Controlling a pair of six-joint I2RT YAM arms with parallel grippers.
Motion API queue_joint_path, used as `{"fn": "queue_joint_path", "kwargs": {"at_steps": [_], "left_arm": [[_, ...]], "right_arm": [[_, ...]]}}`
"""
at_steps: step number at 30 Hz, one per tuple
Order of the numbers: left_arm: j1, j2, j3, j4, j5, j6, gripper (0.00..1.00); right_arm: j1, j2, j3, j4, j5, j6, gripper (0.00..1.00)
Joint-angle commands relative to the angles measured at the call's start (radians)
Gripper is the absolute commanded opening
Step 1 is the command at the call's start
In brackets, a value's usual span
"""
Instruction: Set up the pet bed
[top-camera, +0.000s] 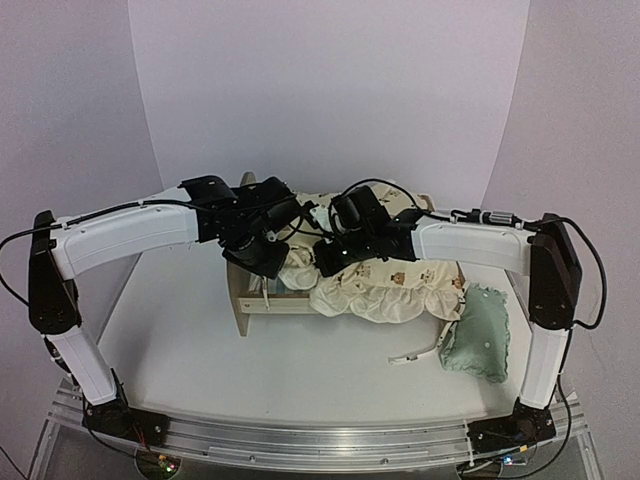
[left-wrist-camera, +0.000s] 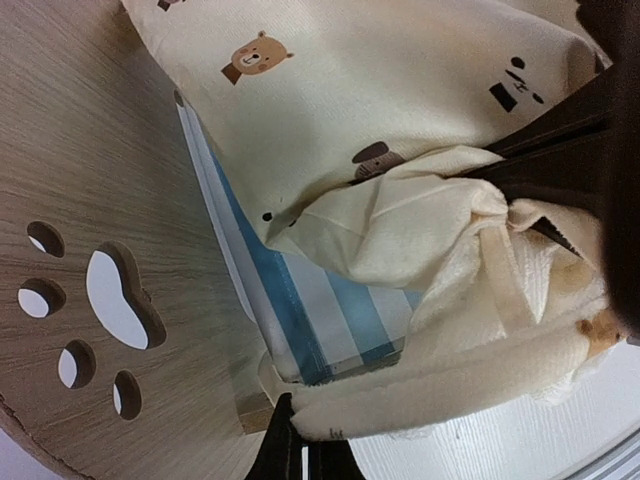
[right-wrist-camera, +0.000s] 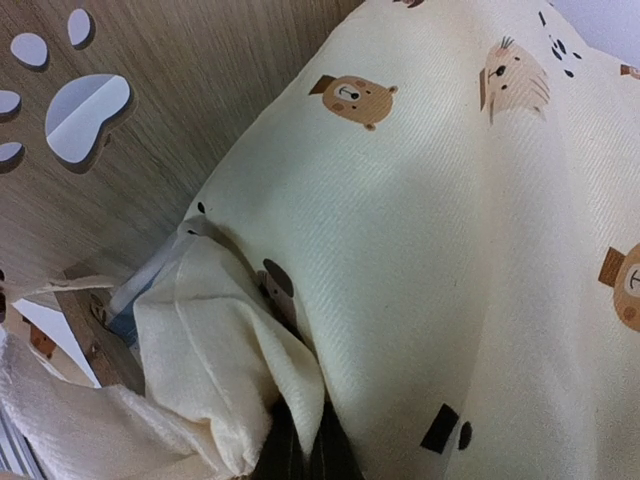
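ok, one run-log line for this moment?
left gripper: shut on bear-print cushion | right gripper: same | bear-print cushion: draped over pet bed, overhanging | mint pillow: on table

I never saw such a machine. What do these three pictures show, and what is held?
It is a robot: a left arm and a right arm bolted to a table. The wide picture looks down from above and behind; the two close ones come from a camera on each wrist. On the table are a wooden pet bed and, beside it, a mint green pillow. A cream bear-print cushion lies across the bed. The left gripper and the right gripper are both shut, each pinching its fabric.
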Motion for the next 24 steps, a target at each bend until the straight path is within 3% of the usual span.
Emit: {"fn": "queue_joint_path", "kwargs": {"at_steps": [1,13,24], "left_arm": [[0.001,-0.067,-0.027,-0.033,0.006,-0.07,0.0],[0.001,-0.171,-0.16,-0.055,0.028,-0.192,0.03],[0.001,-0.227,-0.239,0.013,0.155,-0.18,0.33]], "right_arm": [[-0.018,-0.048,-0.012,-0.07,0.038,0.002,0.03],[-0.019,0.033,0.081,-0.07,-0.056,0.041,0.03],[-0.018,0.079,0.112,-0.07,-0.032,0.051,0.04]]}}
